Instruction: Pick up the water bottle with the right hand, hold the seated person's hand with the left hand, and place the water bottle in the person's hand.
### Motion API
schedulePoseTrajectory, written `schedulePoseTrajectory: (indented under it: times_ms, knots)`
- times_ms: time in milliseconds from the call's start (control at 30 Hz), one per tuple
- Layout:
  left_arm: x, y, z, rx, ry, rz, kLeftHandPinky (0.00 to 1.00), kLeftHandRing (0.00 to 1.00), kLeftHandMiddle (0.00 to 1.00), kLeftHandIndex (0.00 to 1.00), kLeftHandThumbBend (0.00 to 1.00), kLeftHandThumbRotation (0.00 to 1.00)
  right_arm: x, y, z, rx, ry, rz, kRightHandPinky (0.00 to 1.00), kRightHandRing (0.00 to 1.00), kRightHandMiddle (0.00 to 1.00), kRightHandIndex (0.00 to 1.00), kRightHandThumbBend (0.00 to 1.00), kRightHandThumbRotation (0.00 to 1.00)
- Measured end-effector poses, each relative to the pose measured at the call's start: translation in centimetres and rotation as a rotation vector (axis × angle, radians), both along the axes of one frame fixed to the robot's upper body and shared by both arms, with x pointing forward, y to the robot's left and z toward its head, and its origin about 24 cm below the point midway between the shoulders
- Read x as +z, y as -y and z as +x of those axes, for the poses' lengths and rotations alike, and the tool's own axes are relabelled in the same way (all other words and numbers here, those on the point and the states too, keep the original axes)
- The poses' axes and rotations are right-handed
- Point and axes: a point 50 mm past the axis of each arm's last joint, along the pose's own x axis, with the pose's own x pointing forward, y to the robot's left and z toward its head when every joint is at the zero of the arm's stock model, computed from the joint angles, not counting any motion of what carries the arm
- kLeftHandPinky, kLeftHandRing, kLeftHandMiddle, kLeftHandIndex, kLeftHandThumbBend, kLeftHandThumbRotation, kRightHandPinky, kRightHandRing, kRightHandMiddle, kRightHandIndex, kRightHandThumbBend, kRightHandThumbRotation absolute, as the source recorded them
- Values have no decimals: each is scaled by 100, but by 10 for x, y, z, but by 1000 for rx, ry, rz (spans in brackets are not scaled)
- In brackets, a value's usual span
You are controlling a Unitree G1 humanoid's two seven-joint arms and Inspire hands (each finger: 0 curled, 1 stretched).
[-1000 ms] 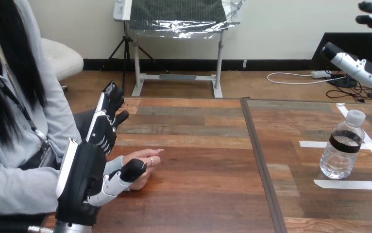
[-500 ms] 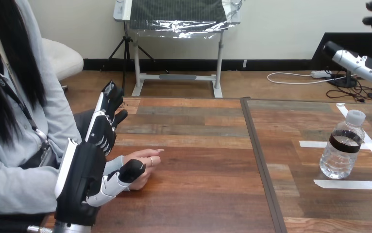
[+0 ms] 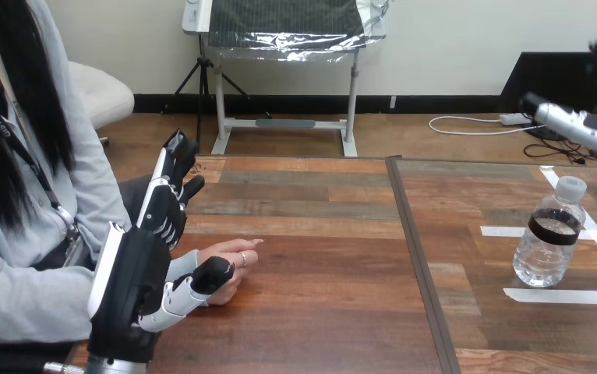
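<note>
Water bottle of clear plastic point(image 3: 549, 238) stands upright on wooden table point(image 3: 319, 234), below raised right hand point(image 3: 580, 126), fingers spread, empty; left hand point(image 3: 136, 280), fingers straight, sits beside person's hand point(image 3: 231, 261).

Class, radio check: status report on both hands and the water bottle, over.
Left hand open beside person's hand. Right hand open above clear plastic water bottle, upright, untouched. Nothing in the way.

Water bottle point(image 3: 549, 238) stands upright on the right side of the table point(image 3: 326, 319): clear plastic, white cap on, dark band round its upper body, set between white tape strips point(image 3: 564, 296). Far left, the person's hand point(image 3: 231, 257) rests on the wood, fingers pointing right.
</note>
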Motion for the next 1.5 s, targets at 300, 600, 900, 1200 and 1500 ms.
schedulePoseTrajectory:
  times_ms: [300, 600, 900, 1200, 1500]
  knots:
    - [0, 0, 0, 3, 0, -6, 92, 99, 100, 100, 100, 71, -9, 5, -2, -40, -84, 18, 61, 81, 82, 85, 100, 43]
    - [-2, 0, -2, 10, -7, -14, 92, 98, 100, 100, 100, 71, -18, 10, -4, -69, -161, 34, 59, 80, 82, 86, 97, 40]
    - [-3, 0, -5, 18, -13, -16, 92, 98, 100, 100, 100, 73, -27, 14, -7, -102, -237, 62, 64, 83, 85, 88, 88, 37]
    - [-4, -1, -8, 23, -17, -16, 91, 97, 100, 99, 100, 72, -37, 16, -12, -122, -304, 79, 67, 83, 87, 89, 80, 33]
    - [-3, -2, -9, 26, -12, -18, 91, 97, 100, 99, 100, 72, -46, 17, -16, -123, -354, 114, 70, 84, 88, 91, 79, 33]
